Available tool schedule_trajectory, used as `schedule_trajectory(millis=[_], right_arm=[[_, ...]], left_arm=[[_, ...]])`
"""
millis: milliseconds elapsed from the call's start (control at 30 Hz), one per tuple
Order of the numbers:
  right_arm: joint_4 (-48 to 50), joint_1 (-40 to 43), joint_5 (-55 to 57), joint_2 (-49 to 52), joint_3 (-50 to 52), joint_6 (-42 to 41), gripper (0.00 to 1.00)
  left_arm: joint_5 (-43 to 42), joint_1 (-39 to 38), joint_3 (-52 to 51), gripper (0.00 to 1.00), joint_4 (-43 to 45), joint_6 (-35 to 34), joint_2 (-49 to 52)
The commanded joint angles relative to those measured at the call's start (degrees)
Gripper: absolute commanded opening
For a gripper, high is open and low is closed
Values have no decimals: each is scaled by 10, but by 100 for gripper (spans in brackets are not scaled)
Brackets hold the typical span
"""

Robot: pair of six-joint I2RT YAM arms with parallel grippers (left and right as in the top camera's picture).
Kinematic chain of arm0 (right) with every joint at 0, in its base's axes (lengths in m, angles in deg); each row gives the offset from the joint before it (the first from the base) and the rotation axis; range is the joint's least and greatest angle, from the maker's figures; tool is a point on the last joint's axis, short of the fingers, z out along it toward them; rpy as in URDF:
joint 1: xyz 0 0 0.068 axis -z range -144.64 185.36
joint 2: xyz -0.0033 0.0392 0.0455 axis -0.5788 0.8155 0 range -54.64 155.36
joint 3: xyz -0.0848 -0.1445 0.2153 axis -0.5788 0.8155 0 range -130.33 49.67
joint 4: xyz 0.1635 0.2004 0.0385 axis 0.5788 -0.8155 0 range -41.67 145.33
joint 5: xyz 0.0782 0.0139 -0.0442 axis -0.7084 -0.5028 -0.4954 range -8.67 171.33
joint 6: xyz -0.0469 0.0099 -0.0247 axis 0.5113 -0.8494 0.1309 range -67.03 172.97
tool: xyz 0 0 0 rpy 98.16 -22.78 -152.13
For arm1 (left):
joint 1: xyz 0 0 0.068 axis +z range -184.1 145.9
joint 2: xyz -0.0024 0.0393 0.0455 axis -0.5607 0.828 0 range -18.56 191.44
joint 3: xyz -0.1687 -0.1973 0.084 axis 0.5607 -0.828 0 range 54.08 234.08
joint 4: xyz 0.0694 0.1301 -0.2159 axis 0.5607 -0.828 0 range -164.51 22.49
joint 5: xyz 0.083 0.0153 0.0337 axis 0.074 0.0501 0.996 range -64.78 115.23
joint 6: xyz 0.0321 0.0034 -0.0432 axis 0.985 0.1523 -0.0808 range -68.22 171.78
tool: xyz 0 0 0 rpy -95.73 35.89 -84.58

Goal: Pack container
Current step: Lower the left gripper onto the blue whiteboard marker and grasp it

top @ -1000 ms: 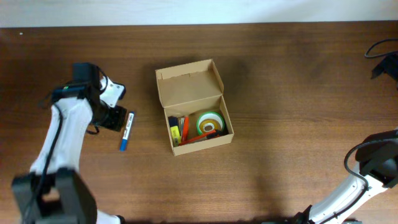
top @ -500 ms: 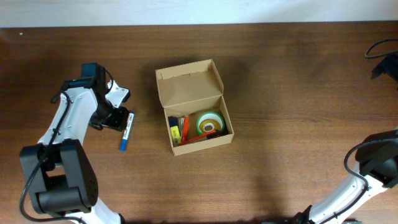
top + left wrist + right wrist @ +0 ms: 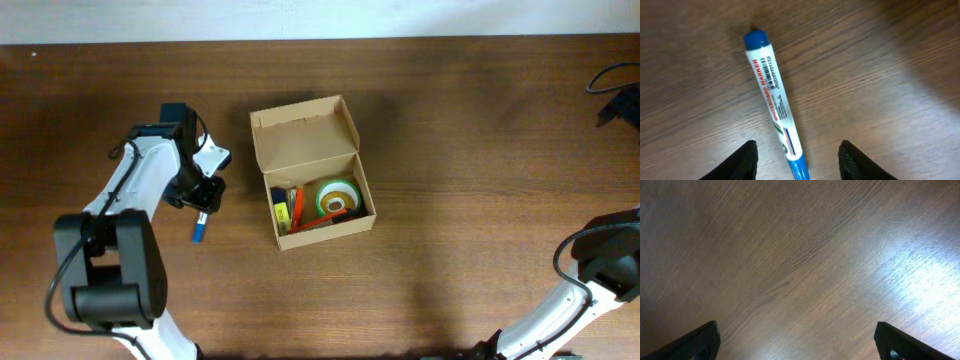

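The tan cardboard container stands open at the table's middle, its flap lid tilted back. Inside lie a green-and-white tape roll and orange, yellow and dark pens. A white whiteboard marker with blue ends lies on the wood left of the box; it also shows in the left wrist view. My left gripper hovers over the marker's upper part, open, its fingers either side of the marker's near end without touching. My right gripper is open and empty over bare wood.
The right arm sits at the far right edge of the table. A dark cable lies at the upper right corner. The wooden table ends at a pale wall along the back.
My left gripper has swung right and slightly down, from beside the marker to directly over its upper part. The marker, box and right arm have not moved.
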Motion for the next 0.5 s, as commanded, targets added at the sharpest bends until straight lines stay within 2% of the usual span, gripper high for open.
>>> schedule_trajectory(millis=[0, 400, 467], right_arm=[[0, 1, 3, -16, 2, -1, 99], [0, 1, 3, -16, 2, -1, 99], [0, 1, 3, -16, 2, -1, 100]], left_arm=[[4, 1, 10, 49, 5, 10, 17], [4, 1, 10, 48, 13, 9, 78], [4, 1, 10, 42, 13, 9, 83]])
